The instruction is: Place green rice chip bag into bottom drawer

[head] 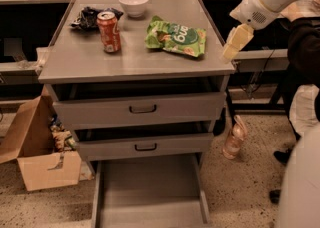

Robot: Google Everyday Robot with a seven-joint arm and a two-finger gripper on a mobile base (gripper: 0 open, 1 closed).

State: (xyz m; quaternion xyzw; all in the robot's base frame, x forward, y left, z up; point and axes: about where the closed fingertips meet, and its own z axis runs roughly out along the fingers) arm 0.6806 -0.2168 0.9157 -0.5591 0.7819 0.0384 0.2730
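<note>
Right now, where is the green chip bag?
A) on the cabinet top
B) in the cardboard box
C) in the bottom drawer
A: the green rice chip bag lies on the cabinet top, with the gripper hovering beside the top's right edge, apart from it.

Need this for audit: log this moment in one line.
gripper: right of cabinet | green rice chip bag: on cabinet top | bottom drawer: open

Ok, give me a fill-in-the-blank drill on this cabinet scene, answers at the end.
1. The green rice chip bag lies on the ____ of the cabinet.
2. The bottom drawer is pulled ____.
3. Seen from the camera, the gripper hovers at the cabinet top's ____ edge.
4. The red soda can stands ____.

Answers: top; open; right; upright.
</note>
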